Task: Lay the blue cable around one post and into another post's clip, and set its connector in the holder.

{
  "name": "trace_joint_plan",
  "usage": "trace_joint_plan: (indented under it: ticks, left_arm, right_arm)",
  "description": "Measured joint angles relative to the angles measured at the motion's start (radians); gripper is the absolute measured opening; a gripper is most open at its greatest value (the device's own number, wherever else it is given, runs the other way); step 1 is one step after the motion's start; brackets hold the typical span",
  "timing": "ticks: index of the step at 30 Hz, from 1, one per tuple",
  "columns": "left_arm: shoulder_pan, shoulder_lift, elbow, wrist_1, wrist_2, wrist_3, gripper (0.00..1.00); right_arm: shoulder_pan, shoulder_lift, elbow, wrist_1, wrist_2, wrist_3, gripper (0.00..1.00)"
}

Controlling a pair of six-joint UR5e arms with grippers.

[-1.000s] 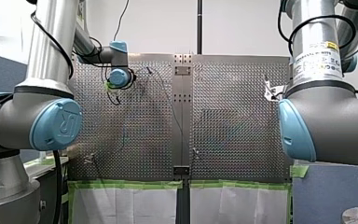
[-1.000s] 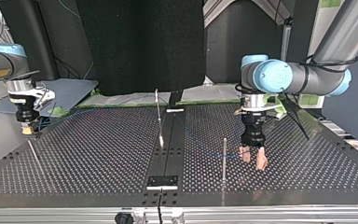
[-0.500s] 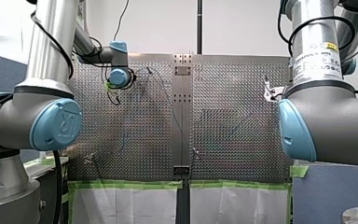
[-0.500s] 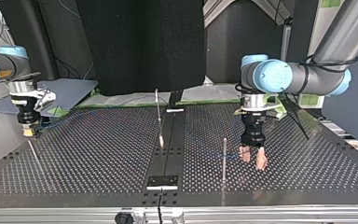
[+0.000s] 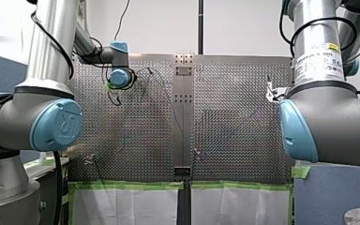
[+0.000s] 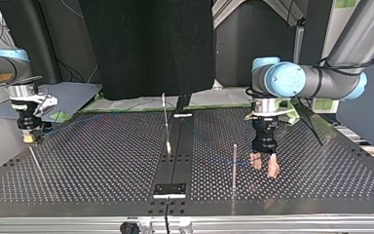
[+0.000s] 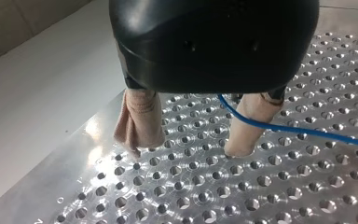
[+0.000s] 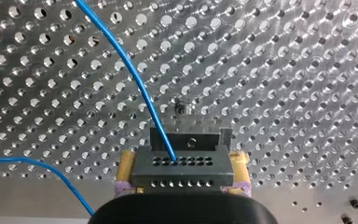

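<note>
At the top view's left edge, our right fingers [image 6: 28,138] grip the connector [image 8: 182,170], likely to steer the blue cable [image 8: 127,66], while our left fingers [image 6: 273,167] stand open beside a post [image 6: 234,163], cable running past them.

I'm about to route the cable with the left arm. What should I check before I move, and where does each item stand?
1. Hold of my right gripper on the connector: ok, its yellow pads are shut on it.
2. Hold of my left gripper on the blue cable: not ok. The gripper is open and the cable only runs past one finger.
3. Is the cable around the post: cannot tell, it is too faint in the top view.
4. Is the connector seated: not ok, it sits in my right gripper.
5. Is my left gripper clear of the post: ok, it stands beside the post and apart from it.
</note>
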Motion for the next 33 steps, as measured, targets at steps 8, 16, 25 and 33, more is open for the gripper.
trace_joint_plan:
  ticks: [8,16,25,33]
  left_arm:
    - [0.001,0.0,0.002,-0.001,0.001,0.0,0.95]
    - [0.001,0.0,0.004,-0.001,0.001,0.0,0.95]
    - [0.001,0.0,0.004,-0.001,0.001,0.0,0.95]
    - [0.001,0.0,0.004,-0.001,0.0,0.0,0.95]
  right_arm:
    - [0.0,0.003,-0.004,-0.01,-0.001,0.021,0.0]
    - [0.001,0.005,-0.005,-0.015,-0.001,0.031,0.0]
    - [0.006,0.019,-0.006,-0.021,-0.002,0.032,0.0]
    - [0.011,0.023,-0.016,-0.023,-0.008,0.032,0.0]
